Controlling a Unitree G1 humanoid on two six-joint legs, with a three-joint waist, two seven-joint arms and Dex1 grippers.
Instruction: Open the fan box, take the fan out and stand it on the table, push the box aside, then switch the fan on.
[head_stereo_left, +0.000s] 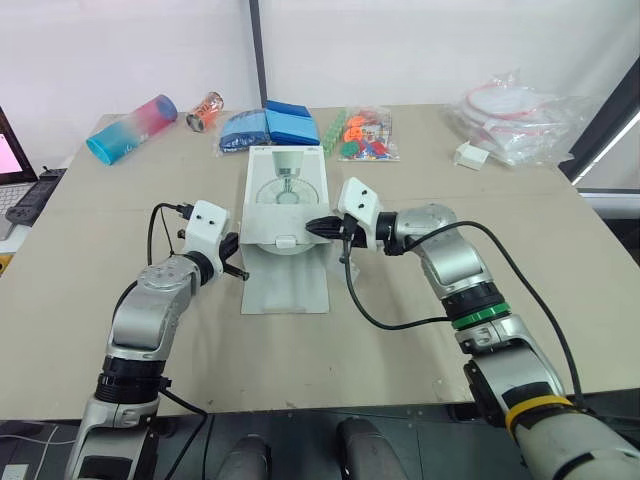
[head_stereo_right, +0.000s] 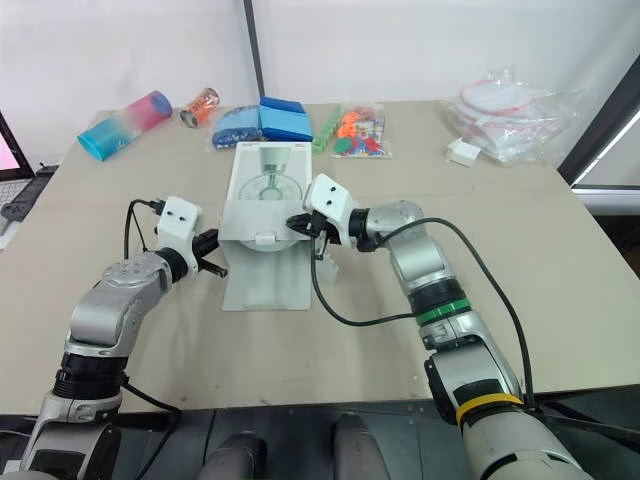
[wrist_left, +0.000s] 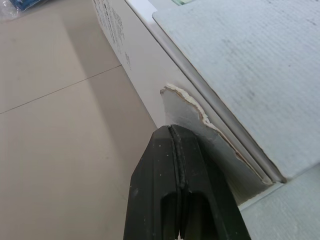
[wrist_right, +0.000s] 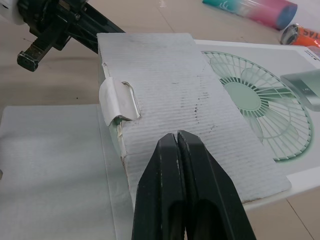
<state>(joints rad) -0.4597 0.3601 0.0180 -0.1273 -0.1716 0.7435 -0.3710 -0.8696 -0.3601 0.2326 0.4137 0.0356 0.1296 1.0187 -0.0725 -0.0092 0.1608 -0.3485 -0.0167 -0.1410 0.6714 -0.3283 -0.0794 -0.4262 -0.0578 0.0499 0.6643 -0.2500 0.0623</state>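
Fan box (head_stereo_left: 287, 190): lay flat on table (head_stereo_left: 520, 230), flap (head_stereo_left: 287, 285) spread open, flanked at near end by left gripper (wrist_left: 173, 131) and right gripper (wrist_right: 177, 136), both clenched, empty.

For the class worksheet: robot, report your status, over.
Left gripper and right gripper shut, flanking fan box. Flap open on table; fan not out. Bags far behind, no obstruction.
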